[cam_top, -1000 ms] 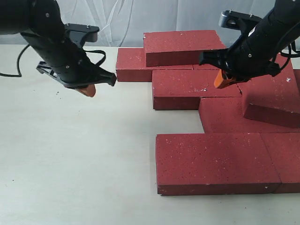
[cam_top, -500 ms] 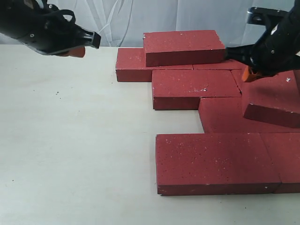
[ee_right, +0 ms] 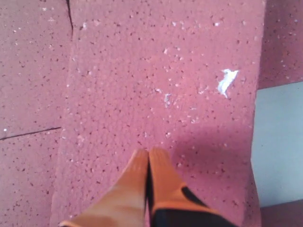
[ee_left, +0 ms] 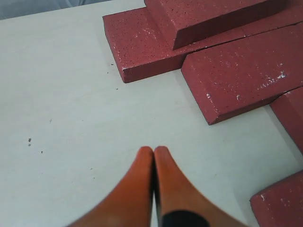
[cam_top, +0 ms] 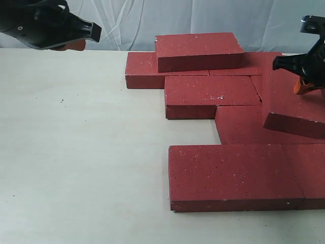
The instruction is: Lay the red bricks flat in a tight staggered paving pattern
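Observation:
Several red bricks lie on the white table, mostly at the right of the exterior view. One brick [cam_top: 199, 51] rests on top of the back row, and another [cam_top: 294, 104] leans tilted over the right-hand ones. A long brick [cam_top: 233, 175] lies flat at the front. My left gripper [cam_top: 76, 44] hovers shut and empty at the upper left, away from the bricks; its wrist view shows its tips [ee_left: 154, 150] over bare table. My right gripper [cam_top: 303, 86] is shut, just above the tilted brick [ee_right: 165, 85]. Both grippers hold nothing.
The white table [cam_top: 81, 152] stretches bare to the left and front of the bricks. A pale curtain [cam_top: 132, 20] hangs behind the table. A gap of bare table [cam_top: 190, 132] lies between the middle row and the front brick.
The left arm rose and drew back to the upper left. The right arm swung right, from over the middle bricks to the tilted brick at the frame's right edge.

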Tool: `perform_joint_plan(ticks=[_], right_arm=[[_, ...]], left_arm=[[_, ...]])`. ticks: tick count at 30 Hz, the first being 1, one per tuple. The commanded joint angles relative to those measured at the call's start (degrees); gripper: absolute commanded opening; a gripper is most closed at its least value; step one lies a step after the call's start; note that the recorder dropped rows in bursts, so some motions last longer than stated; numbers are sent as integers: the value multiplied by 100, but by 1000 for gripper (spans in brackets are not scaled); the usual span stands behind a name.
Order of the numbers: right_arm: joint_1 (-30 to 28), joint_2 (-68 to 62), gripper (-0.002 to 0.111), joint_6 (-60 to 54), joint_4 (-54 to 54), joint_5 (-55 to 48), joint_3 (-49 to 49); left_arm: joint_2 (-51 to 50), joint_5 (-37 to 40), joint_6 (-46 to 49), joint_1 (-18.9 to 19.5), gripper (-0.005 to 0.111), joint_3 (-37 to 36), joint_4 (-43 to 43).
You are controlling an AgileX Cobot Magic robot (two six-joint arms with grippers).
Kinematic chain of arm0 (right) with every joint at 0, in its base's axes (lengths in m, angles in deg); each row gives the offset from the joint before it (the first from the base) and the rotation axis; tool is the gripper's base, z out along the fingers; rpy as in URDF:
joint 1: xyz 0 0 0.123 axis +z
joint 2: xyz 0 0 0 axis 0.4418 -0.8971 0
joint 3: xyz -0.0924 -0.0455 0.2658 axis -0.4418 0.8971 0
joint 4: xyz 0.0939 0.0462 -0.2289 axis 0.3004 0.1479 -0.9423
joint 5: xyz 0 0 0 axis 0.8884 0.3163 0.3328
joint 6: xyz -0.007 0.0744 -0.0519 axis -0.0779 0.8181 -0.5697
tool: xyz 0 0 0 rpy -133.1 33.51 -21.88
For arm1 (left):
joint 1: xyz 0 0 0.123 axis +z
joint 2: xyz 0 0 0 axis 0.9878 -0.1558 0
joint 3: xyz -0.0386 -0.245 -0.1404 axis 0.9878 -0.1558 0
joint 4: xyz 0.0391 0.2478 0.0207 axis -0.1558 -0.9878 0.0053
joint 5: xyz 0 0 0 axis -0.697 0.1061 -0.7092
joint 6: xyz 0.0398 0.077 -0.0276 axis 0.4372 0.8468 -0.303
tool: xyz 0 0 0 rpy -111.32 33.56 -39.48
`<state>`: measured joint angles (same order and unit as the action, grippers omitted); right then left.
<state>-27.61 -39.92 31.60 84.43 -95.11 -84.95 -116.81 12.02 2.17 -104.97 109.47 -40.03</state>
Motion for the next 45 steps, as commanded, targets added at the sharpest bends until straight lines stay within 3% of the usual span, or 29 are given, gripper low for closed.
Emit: perform_joint_plan(ticks=[1,15,28,33,40,45], right_arm=[[4,10,-1,-23,-13,-256,13],[811,134,-1,-264,-67,-529,-8],[-725,239,-1,182,-906,-259,41],[-785,203,-1,1071,-1866,-142,223],[-626,-228,-1,882,-1249,-120,249],[-131,-457,-1,581,-946,-145,249]], left_arm=[[36,-61,-24,-24,0,-6,-27],[29,51,-24,-24,0,-6,-104],[29,47,-24,-24,0,-6,-116],[29,47,-24,-24,0,-6,-116],[29,47,-24,-24,0,-6,-92],[29,47,-24,-24,0,-6,-92]])
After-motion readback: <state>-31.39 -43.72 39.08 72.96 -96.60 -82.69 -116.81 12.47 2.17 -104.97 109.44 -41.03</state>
